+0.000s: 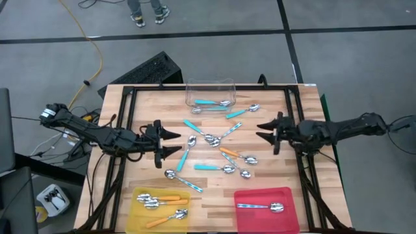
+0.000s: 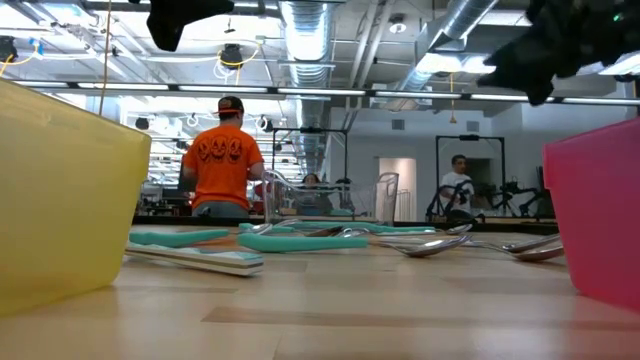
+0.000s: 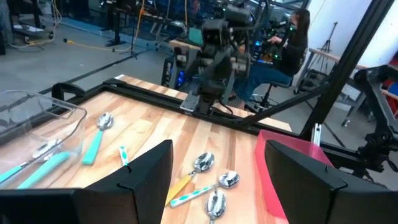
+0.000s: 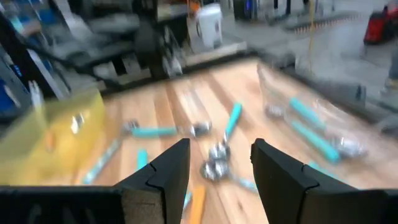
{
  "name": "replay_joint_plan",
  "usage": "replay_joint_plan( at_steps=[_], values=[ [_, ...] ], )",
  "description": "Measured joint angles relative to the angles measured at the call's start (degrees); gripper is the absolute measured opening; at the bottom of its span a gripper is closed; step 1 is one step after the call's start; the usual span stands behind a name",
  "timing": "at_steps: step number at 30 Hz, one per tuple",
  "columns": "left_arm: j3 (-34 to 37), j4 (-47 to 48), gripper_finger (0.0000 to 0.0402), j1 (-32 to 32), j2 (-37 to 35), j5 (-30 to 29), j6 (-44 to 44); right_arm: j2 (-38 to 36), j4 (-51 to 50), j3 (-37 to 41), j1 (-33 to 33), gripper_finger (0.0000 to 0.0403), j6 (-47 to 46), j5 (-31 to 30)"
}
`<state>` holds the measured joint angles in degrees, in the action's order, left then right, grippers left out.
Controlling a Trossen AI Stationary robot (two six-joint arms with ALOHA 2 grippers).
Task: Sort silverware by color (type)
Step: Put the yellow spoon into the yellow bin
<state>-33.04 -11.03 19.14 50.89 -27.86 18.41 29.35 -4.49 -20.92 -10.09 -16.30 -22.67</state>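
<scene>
A: Right wrist view smeared throughout; the spoons (image 4: 217, 163) on the table (image 4: 180, 106) are seen only as streaks, and the tub (image 4: 311, 118) as a haze.

B: In the low view, the yellow tray (image 2: 60, 200) and red tray (image 2: 600, 220) are cut by the side edges. Handle colours of the far spoons can be told there.

A: In the high view, spoons in the yellow tray (image 1: 140, 218) can be counted.

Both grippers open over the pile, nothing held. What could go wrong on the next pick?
1. The spoons in the centre cluster overlap, so the open right gripper could lift two colours at once.
2. One orange-handled spoon lies against teal ones; easy to nudge them.
3. The open left gripper faces the same pile, so the arms could collide.
</scene>
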Motion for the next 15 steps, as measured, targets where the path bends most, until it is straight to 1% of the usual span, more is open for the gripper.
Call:
replay_joint_plan(
  at_steps=[4, 7, 10, 15],
  values=[
    [0.0, 0.04, 0.0238, 0.0, 0.17, -0.02, -0.11, 6.96, 0.48, 0.08, 0.07, 0.0191, -2.16, -0.16],
    [0.0, 0.03, 0.0238, 0.0, 0.17, -0.04, -0.13, 12.8, 0.77, 0.08, 0.02, 0.0191, -3.25, -2.18],
    [0.0, 0.03, 0.0238, 0.0, 0.17, -0.04, -0.13, 19.33, 1.52, 0.1, -0.05, 0.0191, -3.38, -2.72],
    [0.0, 0.03, 0.0238, 0.0, 0.17, -0.04, -0.13, 29.14, 8.72, 0.1, -0.07, 0.0191, -2.88, -2.28]
  ],
)
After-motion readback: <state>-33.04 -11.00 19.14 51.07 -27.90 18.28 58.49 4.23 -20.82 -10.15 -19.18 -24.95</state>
